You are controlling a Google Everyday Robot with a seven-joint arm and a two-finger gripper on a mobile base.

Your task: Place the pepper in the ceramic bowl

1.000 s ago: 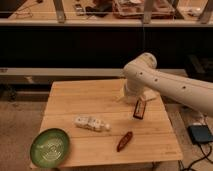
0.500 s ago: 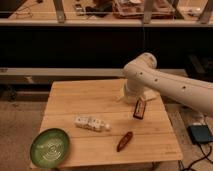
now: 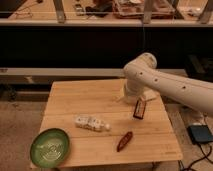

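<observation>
From the camera view, the arm (image 3: 170,87) is cut off at the right edge, and its bulk hides most of the tool (image 3: 131,96) high over the bench's (image 3: 85,100) far right part. The tool is spread.

The pepper (image 3: 124,141) lies near the bench's front edge, right of centre. Its long axis runs diagonally, from front-left to back-right. Which end is the stem is too small to make out.

The ceramic bowl (image 3: 33,148) sits at the bench's front-left corner, well apart from the pepper.
</observation>
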